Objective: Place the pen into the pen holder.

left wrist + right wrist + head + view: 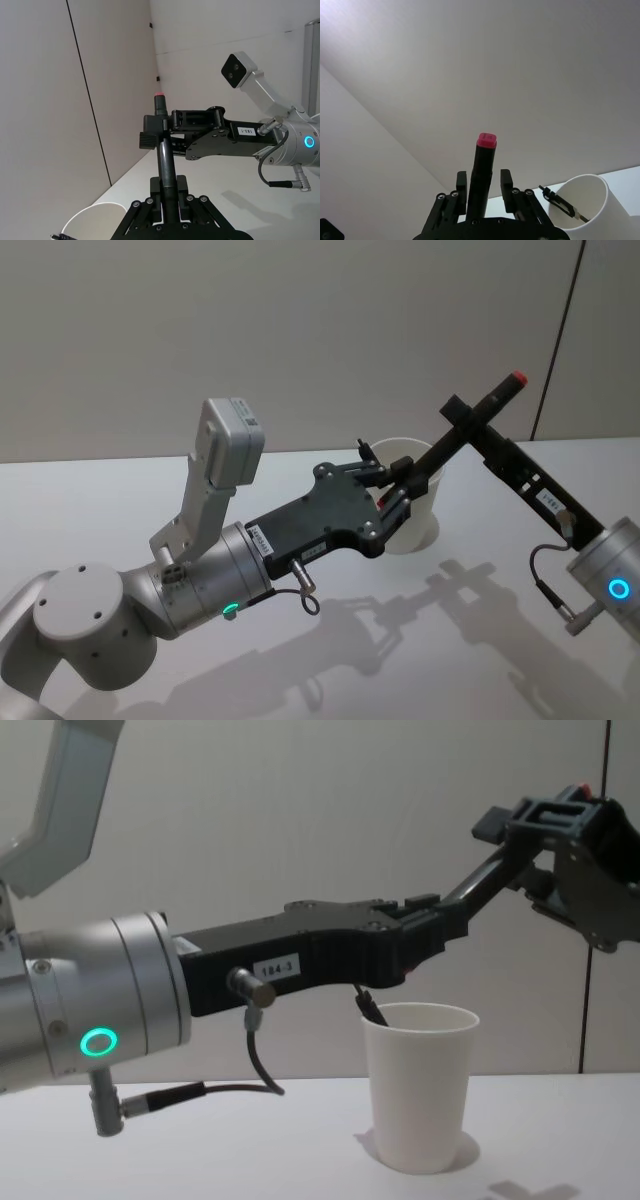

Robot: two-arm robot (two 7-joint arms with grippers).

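A black pen [478, 412] with a red end [486, 140] slants above the white paper cup, the pen holder [412, 515], red end up. My left gripper [397, 498] is shut on the pen's lower part, just over the near side of the cup's rim; its fingers [155, 189] press the barrel. My right gripper [462, 418] straddles the pen higher up, below the red end. Its fingers [506, 184] stand open, with narrow gaps to the barrel. From the side, the pen [480, 880] rises to the right above the cup [420, 1090].
A thin black item with a metal clip [561, 204] leans inside the cup and pokes over the rim [366, 456]. The cup stands on a white table [120, 500] near a pale wall. The left arm's grey body [90, 1010] is large at the chest view's left.
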